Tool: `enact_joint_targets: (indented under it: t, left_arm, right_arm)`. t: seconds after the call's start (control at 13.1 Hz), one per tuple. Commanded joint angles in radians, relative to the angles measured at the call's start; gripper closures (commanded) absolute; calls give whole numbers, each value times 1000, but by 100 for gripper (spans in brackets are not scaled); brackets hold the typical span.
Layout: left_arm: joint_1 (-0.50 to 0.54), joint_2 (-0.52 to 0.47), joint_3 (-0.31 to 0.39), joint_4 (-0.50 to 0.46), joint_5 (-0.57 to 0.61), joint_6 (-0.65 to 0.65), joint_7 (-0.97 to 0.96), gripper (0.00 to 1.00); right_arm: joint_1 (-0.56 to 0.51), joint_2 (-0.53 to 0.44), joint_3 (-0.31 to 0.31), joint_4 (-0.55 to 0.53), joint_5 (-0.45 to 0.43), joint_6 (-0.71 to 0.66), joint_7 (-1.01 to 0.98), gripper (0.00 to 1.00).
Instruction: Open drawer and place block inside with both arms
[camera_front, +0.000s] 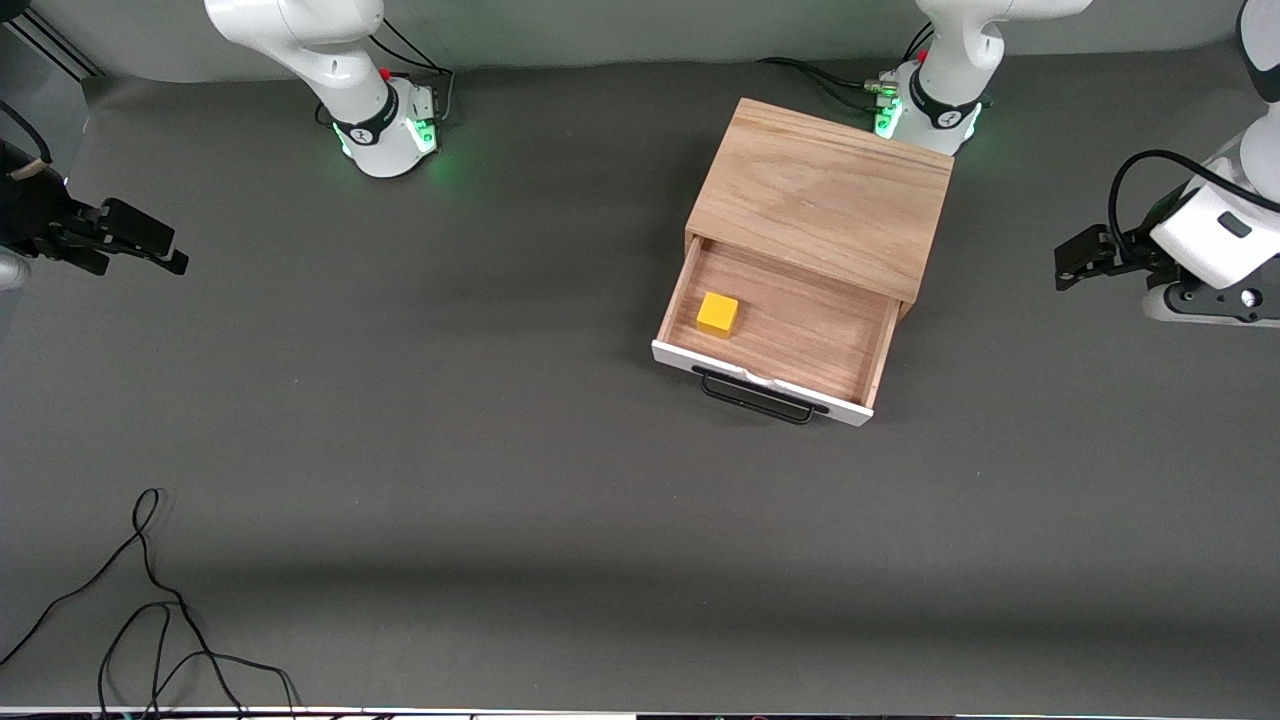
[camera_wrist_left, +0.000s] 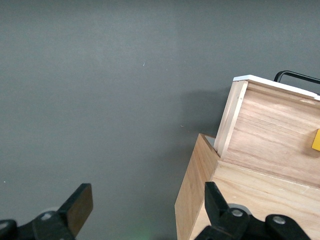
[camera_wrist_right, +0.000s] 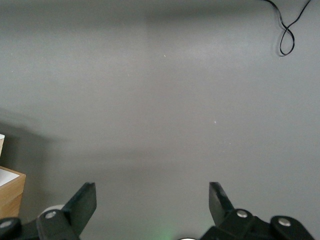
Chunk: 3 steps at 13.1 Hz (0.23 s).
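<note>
Inside the drawer (camera_front: 775, 335), the block (camera_front: 717, 314) sits on the wood floor toward the right arm's end of the compartment. The drawer is pulled out of the oak box (camera_front: 822, 195); its white front panel and black handle (camera_front: 757, 397) face the front camera. The box stands on the table (camera_front: 450, 400), just in front of the left arm's base. The left gripper (camera_wrist_left: 142, 207) hangs over the table at the left arm's end, jaws wide, holding nothing. The right gripper (camera_wrist_right: 152, 205) hangs over the right arm's end, jaws wide, empty. Loose black cable (camera_front: 150, 620) lies near the front camera.
</note>
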Motion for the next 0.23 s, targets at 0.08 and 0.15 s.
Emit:
enact_joint_targets:
  t: [0.08, 0.15]
  left_arm:
    - [-10, -19, 9, -2, 16, -11, 15, 0]
    - [-10, -17, 9, -2, 16, -11, 15, 0]
  right_arm:
    - [-19, 7, 21, 25, -14, -7, -21, 0]
    - [-19, 7, 21, 30, -14, -7, -21, 0]
